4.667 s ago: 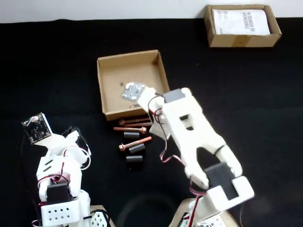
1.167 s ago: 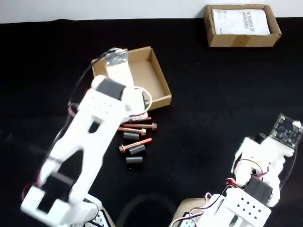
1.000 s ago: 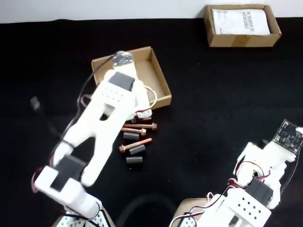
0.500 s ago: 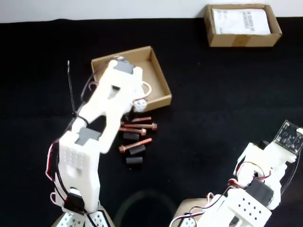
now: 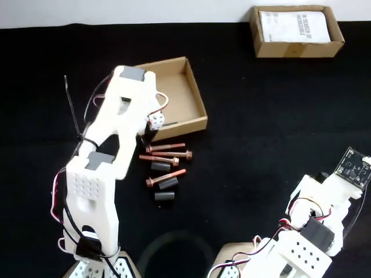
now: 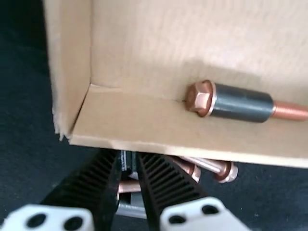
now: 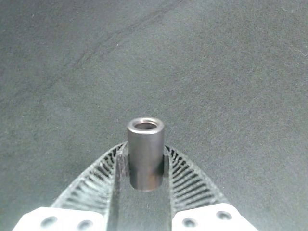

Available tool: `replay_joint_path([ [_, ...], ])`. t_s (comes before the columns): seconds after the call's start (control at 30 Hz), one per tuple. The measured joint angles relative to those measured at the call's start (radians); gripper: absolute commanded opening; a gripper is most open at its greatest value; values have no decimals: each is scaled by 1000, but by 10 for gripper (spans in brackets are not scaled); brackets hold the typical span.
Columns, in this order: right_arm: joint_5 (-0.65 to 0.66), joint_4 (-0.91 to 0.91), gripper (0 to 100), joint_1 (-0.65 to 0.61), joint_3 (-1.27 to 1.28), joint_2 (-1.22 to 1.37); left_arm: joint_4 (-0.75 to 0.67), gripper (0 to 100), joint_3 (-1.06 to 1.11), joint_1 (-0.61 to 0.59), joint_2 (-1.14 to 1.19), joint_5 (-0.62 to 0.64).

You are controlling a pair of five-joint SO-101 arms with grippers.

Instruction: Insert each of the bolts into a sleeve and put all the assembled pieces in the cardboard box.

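Observation:
In the left wrist view, one copper bolt in a dark sleeve (image 6: 236,103) lies on the floor of the cardboard box (image 6: 144,125). My left gripper (image 6: 127,156) is shut just outside the box's near wall. From above, the left gripper (image 5: 152,130) hangs at the near wall of the cardboard box (image 5: 197,101). Four loose bolts (image 5: 167,155) and three dark sleeves (image 5: 168,183) lie on the black table in front of the box. My right gripper (image 7: 144,149) is shut on an upright dark sleeve (image 7: 145,159). The right arm (image 5: 324,214) is folded at the near right.
A second cardboard box (image 5: 297,51) holding a white sheet stands at the far right corner. A black cable (image 5: 72,110) sticks up beside the left arm. The table's cloth is black throughout.
The left arm, stretched over the cardboard box a second ago, has moved a little to the left, its gripper still at the near wall. The right arm has stayed folded since then.

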Motion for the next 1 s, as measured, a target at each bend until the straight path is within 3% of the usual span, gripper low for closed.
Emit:
replay_joint_path([
  [0.33, 0, 0, 7, -37, 0, 0, -37, 8, 0, -15, 0, 0],
  [0.5, 0, 0, 7, -68, 2, 0, 95, 8, 0, 78, 0, 0],
  [0.7, 0, 0, 7, -77, 2, 0, 124, 8, -2, 146, 0, 0],
  [1.0, 0, 0, 7, -77, 2, 0, 11, 8, 51, 133, 0, 0],
])
